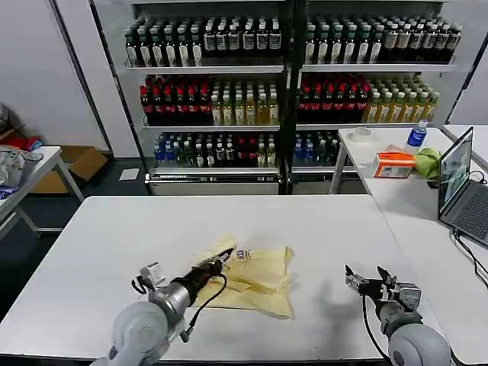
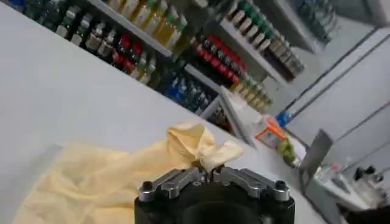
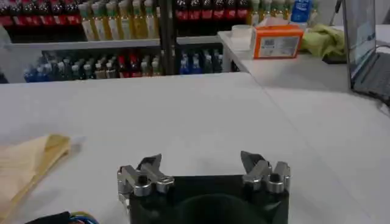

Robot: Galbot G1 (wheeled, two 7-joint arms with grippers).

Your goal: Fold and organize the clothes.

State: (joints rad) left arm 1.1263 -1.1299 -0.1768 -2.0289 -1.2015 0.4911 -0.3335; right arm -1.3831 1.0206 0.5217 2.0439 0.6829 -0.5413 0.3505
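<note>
The pale cream-yellow T-shirt (image 1: 255, 278) lies partly folded in the middle of the white table (image 1: 114, 229). My left gripper (image 1: 226, 255) is shut on a raised bunch of the shirt's fabric at its far left corner. In the left wrist view the pinched cloth (image 2: 195, 143) rises just ahead of the closed gripper (image 2: 209, 168), with the rest of the T-shirt (image 2: 91, 182) lying loosely to the left. My right gripper (image 1: 364, 276) hovers open over bare table to the right of the shirt, holding nothing. In the right wrist view the gripper (image 3: 201, 161) is wide apart, and a shirt edge (image 3: 27, 164) shows off to the side.
A second white table (image 1: 404, 191) on the right carries a laptop (image 1: 461, 187), an orange box (image 1: 394, 165), a green cloth (image 1: 427, 162), a blue-capped bottle (image 1: 416, 135) and a tape roll (image 1: 362, 134). Shelves of bottles (image 1: 290, 84) stand behind. Another table with clutter (image 1: 19, 171) is at far left.
</note>
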